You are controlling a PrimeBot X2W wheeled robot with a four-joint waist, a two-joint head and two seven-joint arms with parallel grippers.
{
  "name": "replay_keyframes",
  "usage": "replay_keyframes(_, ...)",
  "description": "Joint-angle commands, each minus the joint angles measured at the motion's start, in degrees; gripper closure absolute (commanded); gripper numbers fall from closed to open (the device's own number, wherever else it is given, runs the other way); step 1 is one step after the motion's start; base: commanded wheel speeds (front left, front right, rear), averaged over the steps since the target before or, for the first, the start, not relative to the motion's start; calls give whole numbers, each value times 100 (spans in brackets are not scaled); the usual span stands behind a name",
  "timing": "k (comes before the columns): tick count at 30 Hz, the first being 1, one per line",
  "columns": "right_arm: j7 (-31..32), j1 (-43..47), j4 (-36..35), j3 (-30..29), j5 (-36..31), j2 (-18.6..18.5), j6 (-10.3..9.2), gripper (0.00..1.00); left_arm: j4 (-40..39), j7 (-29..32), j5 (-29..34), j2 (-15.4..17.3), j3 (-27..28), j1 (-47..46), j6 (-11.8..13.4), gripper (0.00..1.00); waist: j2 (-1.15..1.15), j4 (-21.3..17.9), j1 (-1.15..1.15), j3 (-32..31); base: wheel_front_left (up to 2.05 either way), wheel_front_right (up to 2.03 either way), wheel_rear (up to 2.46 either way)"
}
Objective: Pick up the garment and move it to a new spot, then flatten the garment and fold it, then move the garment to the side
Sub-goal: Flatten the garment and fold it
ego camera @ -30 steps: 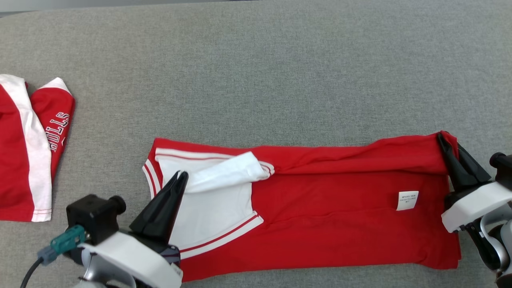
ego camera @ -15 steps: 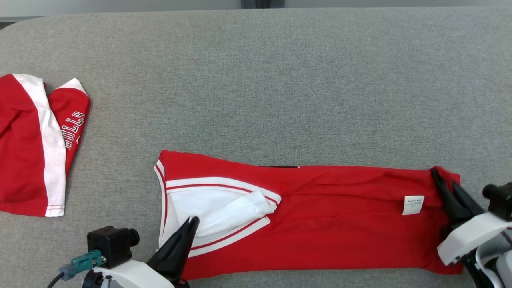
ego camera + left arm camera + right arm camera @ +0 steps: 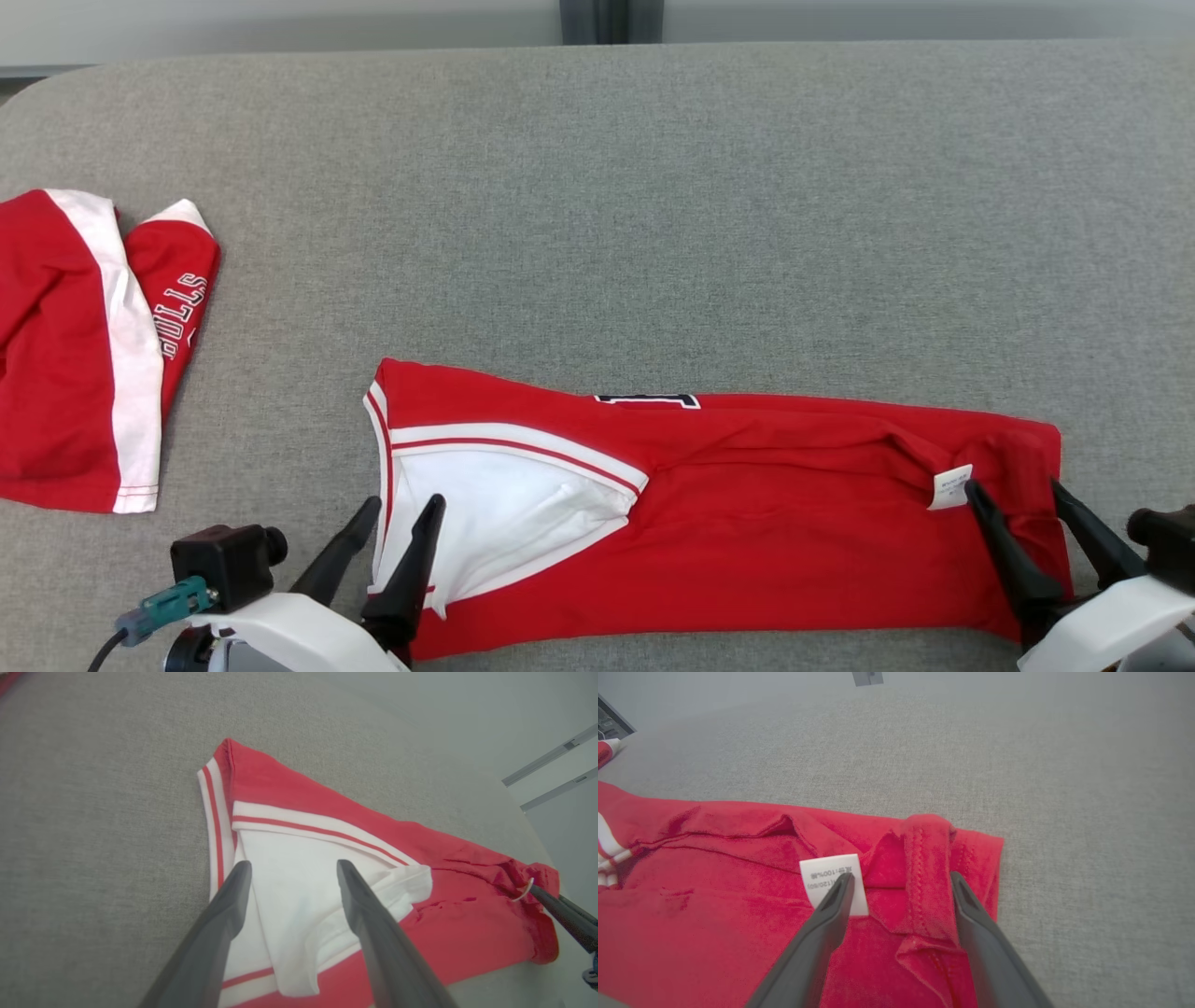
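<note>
Garment: you have the red jersey (image 3: 747, 541) lying folded into a long band on the grey padded surface (image 3: 653, 187). It sits low in the head view and runs left to right between your two grippers.
Left end: here you see a white panel (image 3: 495, 504) edged with red-and-white striped trim, with one white flap turned over on it.
Right end: the red cloth bunches into a small raised ridge, and a white care tag (image 3: 950, 487) sits just beside it.
Left gripper: your left gripper (image 3: 404, 504) has its jaws spread and clasps nothing. Its fingers point over the near corner of the white panel, one above the striped edge and the other above the white cloth.
Right gripper: your right gripper (image 3: 1014, 487) is likewise spread wide and holds nothing. In its wrist view the ridge of cloth lies between the two fingers, and one fingertip covers part of the white care tag.
Contact: you cannot tell from these views whether any fingertip touches the cloth.
Other garment: a second red and white piece (image 3: 84, 355) with lettering lies well apart, at the left edge of the head view.
</note>
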Motion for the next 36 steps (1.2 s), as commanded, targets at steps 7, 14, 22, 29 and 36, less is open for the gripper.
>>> replay_keyframes(7,87,274,-833,-808,98,497,-2,0,-49,-470,420,78,313,-330,267,0,0,-118,0,-220,0,0,0)
replay_keyframes(14,-18,-87,-1068,-1489,-313,1218,-1,0,86,-723,1020,112,334,-900,487,0,0,-208,0,-428,0,0,0)
replay_keyframes(22,-278,-481,-781,-1394,-817,1534,-1,0,714,-1004,1507,8,235,-1226,540,0,0,-300,0,-671,0,0,0)
replay_keyframes(29,-405,-243,-403,-1216,-954,1618,-1,0,1224,-1255,1671,-245,409,-856,467,0,0,-338,0,-902,0,0,0)
replay_keyframes(36,-387,-30,-257,-1216,-1009,1636,-1,0,1350,-1294,1990,-448,703,-542,359,0,0,-322,0,-1038,0,0,0)
